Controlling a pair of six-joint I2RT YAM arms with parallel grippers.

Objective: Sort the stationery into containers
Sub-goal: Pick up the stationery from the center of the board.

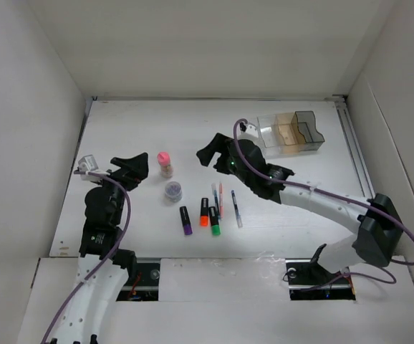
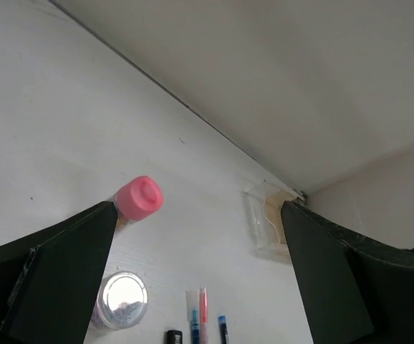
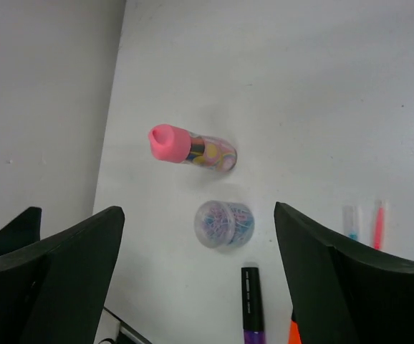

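My left end effector (image 2: 198, 208) and right end effector (image 3: 198, 211) are both spread above the worktop (image 1: 121, 129). Between them stands the pink-capped bottle (image 1: 165, 164), seemingly upright, with the round clear jar (image 1: 172, 190) just beside it. The organiser (image 1: 293, 132) is well apart.

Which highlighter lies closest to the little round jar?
The purple-tipped highlighter, next to the jar; the orange one and green one lie farther right.
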